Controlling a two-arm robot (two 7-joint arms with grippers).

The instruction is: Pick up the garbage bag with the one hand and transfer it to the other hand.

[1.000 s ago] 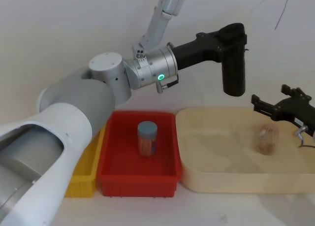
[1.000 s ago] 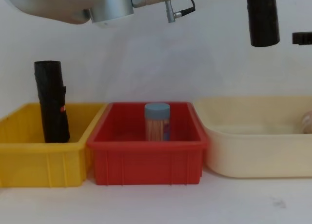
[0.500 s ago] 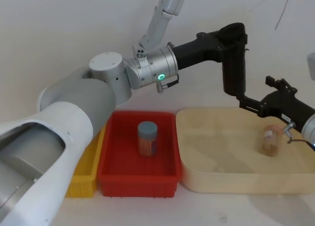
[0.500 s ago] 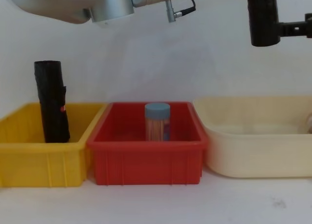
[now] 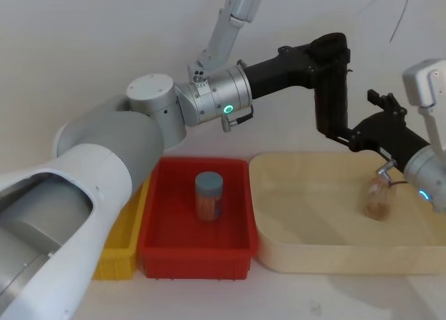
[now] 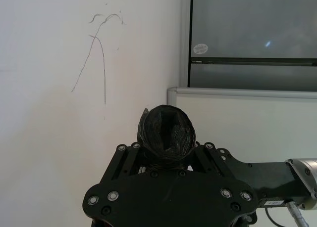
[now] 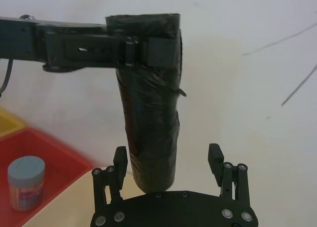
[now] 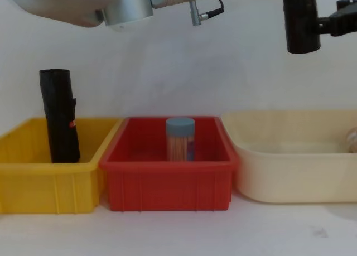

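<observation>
The garbage bag point(image 5: 330, 90) is held upright in the air above the cream tray point(image 5: 327, 254), clamped near its top by the left hand point(image 5: 333, 48). The right hand point(image 7: 170, 163) is placed at the roll's lower end with its fingers point(image 7: 120, 160) spread to either side, not closed on it. A jar point(image 5: 208, 196) stands in the red bin point(image 5: 167, 247).

Matte-black rolled garbage bag point(image 5: 330, 97) hangs upright, high above the bins.
</observation>
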